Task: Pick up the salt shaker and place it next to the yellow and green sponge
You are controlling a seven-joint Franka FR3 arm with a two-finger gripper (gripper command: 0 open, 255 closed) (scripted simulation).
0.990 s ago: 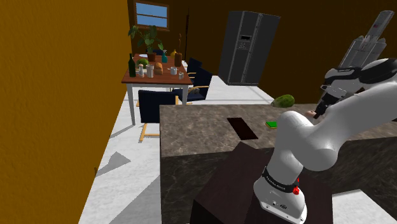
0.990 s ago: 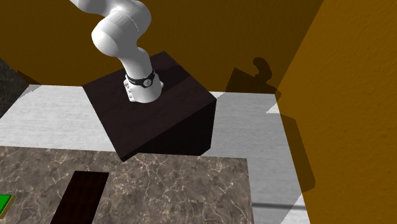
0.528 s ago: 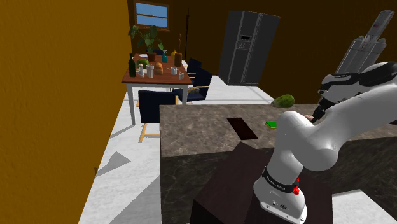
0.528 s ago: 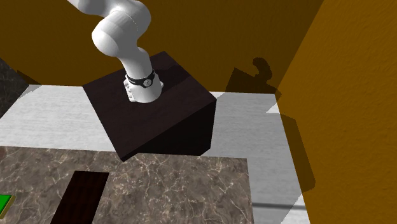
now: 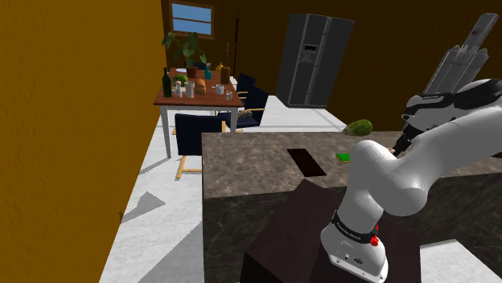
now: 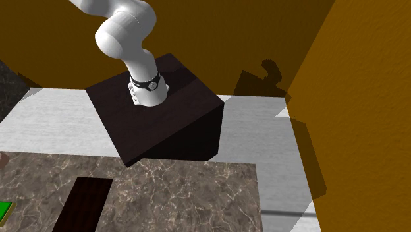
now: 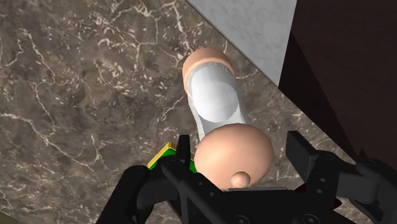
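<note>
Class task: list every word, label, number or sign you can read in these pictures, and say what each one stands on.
No text can be read here.
The arm's base ring: white marks, too small to read.
The fridge: a small door panel, blurred.
The dark bottle: any label is too small to tell.
The salt shaker: no marking shows.

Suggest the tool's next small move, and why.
Probably ease the tool straight down: the salt shaker is right at it, and the yellow-green sponge lies just beside the shaker on the marble counter. Whether the shaker's base touches yet, I cannot tell.
</note>
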